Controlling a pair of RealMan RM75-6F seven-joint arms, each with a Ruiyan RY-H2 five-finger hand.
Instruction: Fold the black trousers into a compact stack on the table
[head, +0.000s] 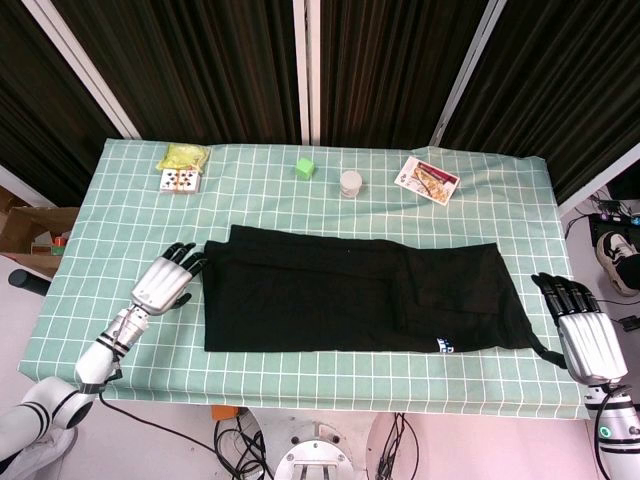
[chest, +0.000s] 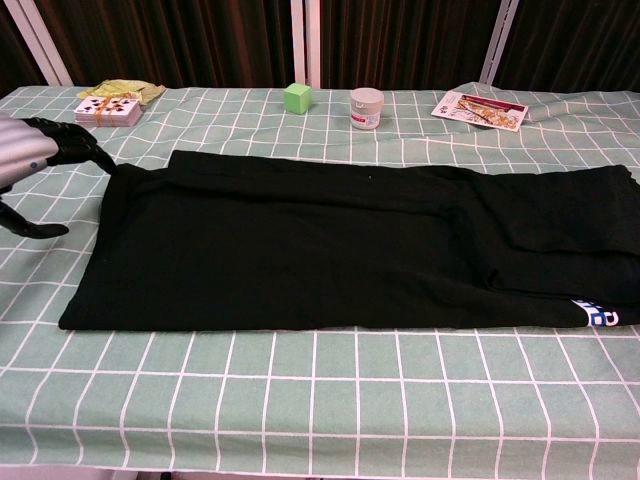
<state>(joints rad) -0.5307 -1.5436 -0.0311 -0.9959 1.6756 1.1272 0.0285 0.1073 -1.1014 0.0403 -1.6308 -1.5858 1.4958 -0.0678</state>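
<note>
The table (head: 90, 290), under its green checked cloth, carries the black trousers (head: 350, 290) laid flat across the middle, legs already doubled lengthwise, waist end toward my right. My left hand (head: 165, 280) sits at the hem end, fingers apart and touching the cloth edge, holding nothing. My right hand (head: 580, 325) hovers just past the waist end, fingers spread, empty too.

I reckon the risk is a shallow pinch: catching only the top layer would drag the legs apart and skew the fold. The fabric may also slide on the tablecloth rather than lift.

Along the far edge sit a leaflet (head: 427, 179), playing cards (head: 181, 180) beside a yellow packet (head: 184, 155), a white jar (head: 351, 183) and a green cube (head: 305, 168), all well apart from the trousers and not in my way
</note>
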